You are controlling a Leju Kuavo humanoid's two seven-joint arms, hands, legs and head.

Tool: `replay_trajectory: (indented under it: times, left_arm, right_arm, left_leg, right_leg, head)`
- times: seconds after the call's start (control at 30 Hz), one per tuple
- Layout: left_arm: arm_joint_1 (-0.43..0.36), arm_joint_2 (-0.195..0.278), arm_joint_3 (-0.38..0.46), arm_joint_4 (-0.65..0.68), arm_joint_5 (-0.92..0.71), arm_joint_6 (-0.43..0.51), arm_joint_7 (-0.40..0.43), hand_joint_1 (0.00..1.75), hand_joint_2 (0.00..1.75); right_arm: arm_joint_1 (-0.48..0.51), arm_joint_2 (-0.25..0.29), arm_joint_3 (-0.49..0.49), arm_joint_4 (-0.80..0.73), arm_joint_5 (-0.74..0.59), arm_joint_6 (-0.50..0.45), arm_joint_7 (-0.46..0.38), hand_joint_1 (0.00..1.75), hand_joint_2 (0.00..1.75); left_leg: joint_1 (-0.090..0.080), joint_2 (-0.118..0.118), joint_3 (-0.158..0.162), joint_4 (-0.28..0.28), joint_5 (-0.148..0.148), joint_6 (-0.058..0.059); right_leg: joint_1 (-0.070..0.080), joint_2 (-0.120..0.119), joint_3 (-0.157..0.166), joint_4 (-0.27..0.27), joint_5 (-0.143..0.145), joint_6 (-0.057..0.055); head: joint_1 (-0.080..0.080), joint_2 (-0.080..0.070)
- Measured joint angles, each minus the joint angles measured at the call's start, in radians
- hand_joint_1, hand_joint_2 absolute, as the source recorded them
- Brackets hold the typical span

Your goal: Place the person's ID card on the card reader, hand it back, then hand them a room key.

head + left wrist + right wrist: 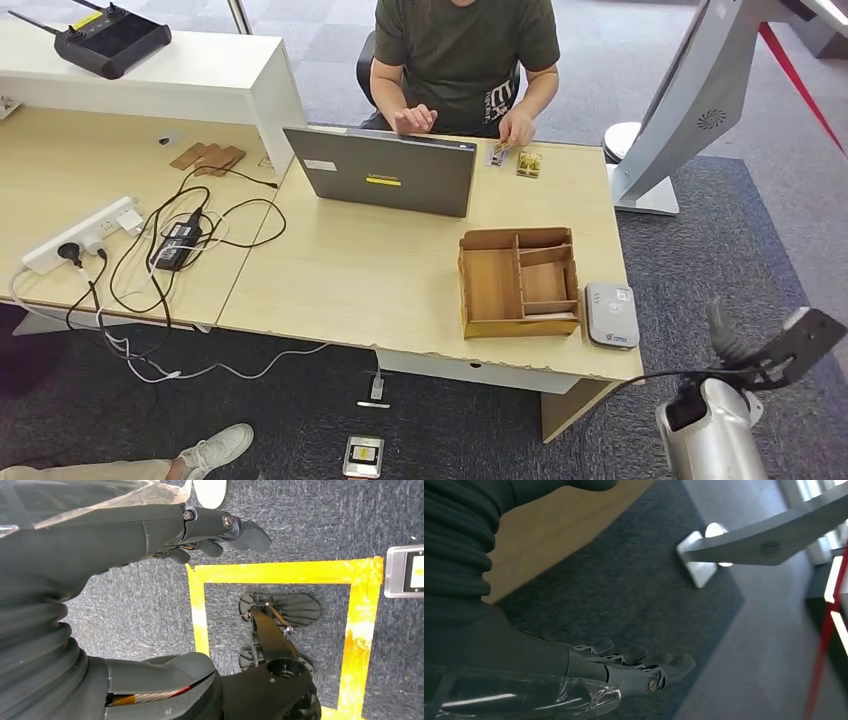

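While empty, right hand (624, 667) fingers (676, 662) loosely extended over carpet (634, 585).

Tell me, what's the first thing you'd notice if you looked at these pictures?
Probably the open grey laptop at the far side of the wooden desk, with a person in a dark T-shirt sitting behind it. Next comes the wooden organizer box near the front edge, with a small grey card reader right beside it. On the desk's left lies a white power strip with tangled black cables.
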Motion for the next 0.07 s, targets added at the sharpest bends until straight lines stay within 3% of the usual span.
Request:
replay_trajectory:
  times: [0.07]
  left_arm:
    - [0.004, 0.002, 0.003, 0.000, 0.003, 0.000, -0.006, 0.00, 1.75]
  right_arm:
    - [0.035, -0.015, -0.014, 0.070, 0.004, 0.106, 0.046, 0.00, 1.75]
  left_leg:
    - [0.000, 0.001, 0.001, 0.000, -0.001, 0.000]
  right_leg:
    - [0.000, 0.002, 0.000, 0.000, 0.000, 0.000]
  head:
    - [-0.001, 0.000]
